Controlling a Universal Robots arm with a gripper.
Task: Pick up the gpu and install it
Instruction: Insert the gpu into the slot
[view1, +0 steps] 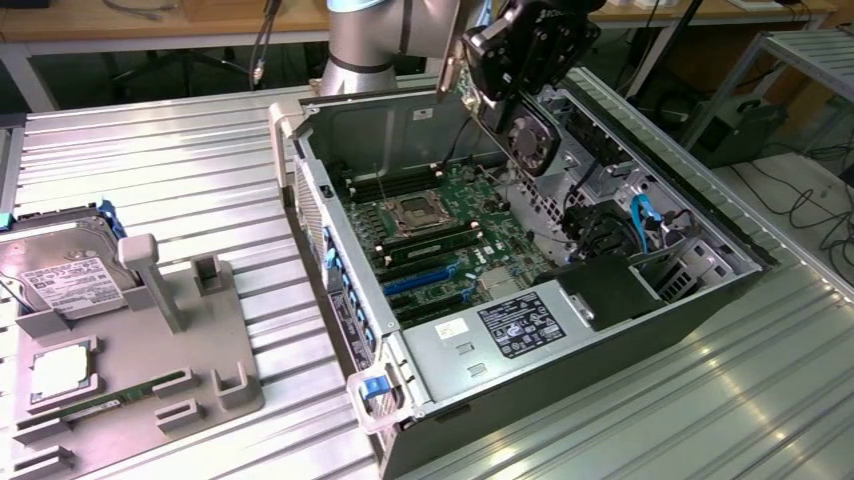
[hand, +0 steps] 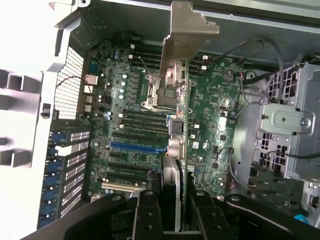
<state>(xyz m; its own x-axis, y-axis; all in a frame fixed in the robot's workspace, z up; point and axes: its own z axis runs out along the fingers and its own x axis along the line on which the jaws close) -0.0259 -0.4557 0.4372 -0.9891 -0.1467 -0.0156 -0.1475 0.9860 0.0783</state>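
gpu (view1: 533, 136) is off the bench, hanging in the gripper (view1: 521, 92) over the open case (view1: 400, 345), above the motherboard (view1: 447, 235) and clear of it as far as you can see.

orientation: card stands on edge, not flat. in the wrist view you see the gpu (hand: 175, 150) edge-on, its long axis running straight away from the fingers (hand: 148, 212) to the bracket (hand: 183, 45) at the far end. in the exterior view the bracket (view1: 451, 60) is a thin silver strip on the exterior view's left of the gripper, and the round fan face is turned toward the exterior camera.

fingers: narrow gap, one black finger on each flat face of the card, gripper (hand: 173, 202) clamped partway along its length. nothing else touched.

below the card you can note the cpu socket (hand: 159, 92) and the blue slot (hand: 132, 146).

hard to make out: the card's lower edge and its connector are lost against the board clutter, so you cannot tell which slot it lines up with. the gripper's upper part is cut off in the exterior view.

hard drive (view1: 60, 270) sits on the grey tray (view1: 174, 370), well apart at the exterior view's left.
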